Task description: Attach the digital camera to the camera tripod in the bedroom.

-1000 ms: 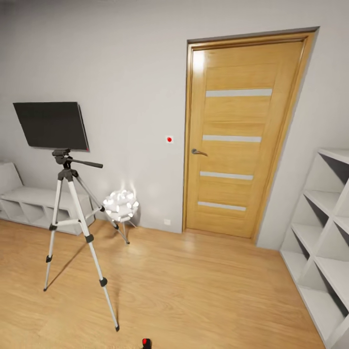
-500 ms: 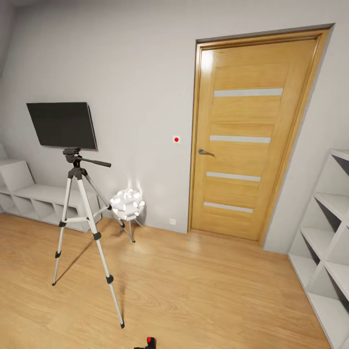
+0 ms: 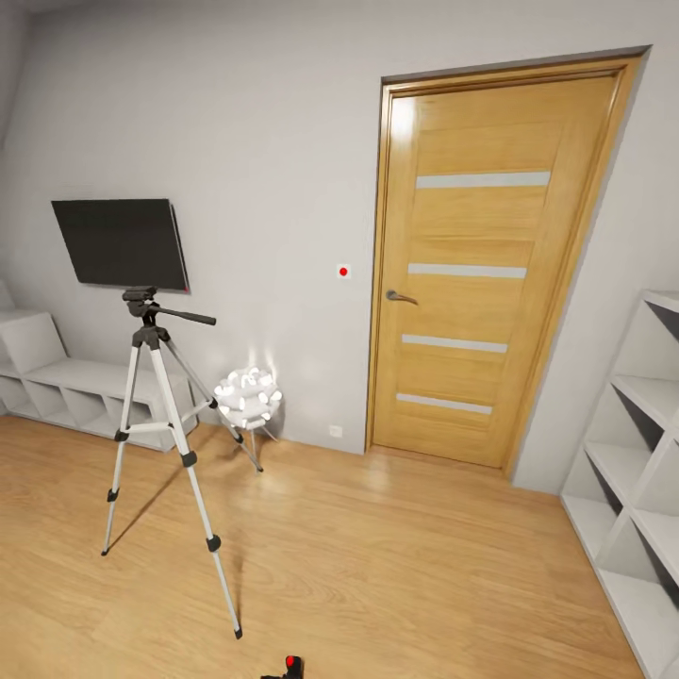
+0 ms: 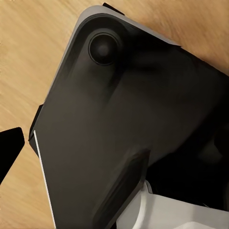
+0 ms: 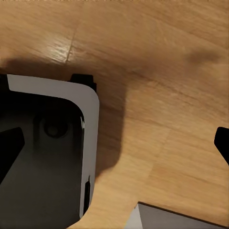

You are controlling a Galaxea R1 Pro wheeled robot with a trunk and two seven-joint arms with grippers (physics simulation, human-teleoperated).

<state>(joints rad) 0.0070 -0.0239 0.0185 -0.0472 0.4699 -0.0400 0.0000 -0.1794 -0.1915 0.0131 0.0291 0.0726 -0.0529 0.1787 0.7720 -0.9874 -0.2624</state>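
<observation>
The camera tripod (image 3: pixel 156 415) stands on the wood floor at the left of the head view. It has silver legs, a black head (image 3: pixel 141 302) and a pan handle pointing right. At the bottom edge of that view, a small black thing with a red dot, the digital camera (image 3: pixel 290 666), sits low near the floor, mostly cut off. My left gripper (image 4: pixel 114 148) hangs over the robot's dark base, one fingertip (image 4: pixel 9 150) at the picture's edge. My right gripper (image 5: pixel 114 140) is open over bare floor, with nothing between its fingertips (image 5: pixel 9 145).
Behind the tripod are a black wall TV (image 3: pixel 118 243), a low white shelf bench (image 3: pixel 57 382) and a white spiky-ball lamp (image 3: pixel 247 396). An oak door (image 3: pixel 476 273) is shut at centre right. A white cube shelf (image 3: pixel 641 471) lines the right wall. Open wood floor lies between.
The head view swung slightly left between one second and half a second ago, so everything shifted right in the picture. Nothing has changed since then.
</observation>
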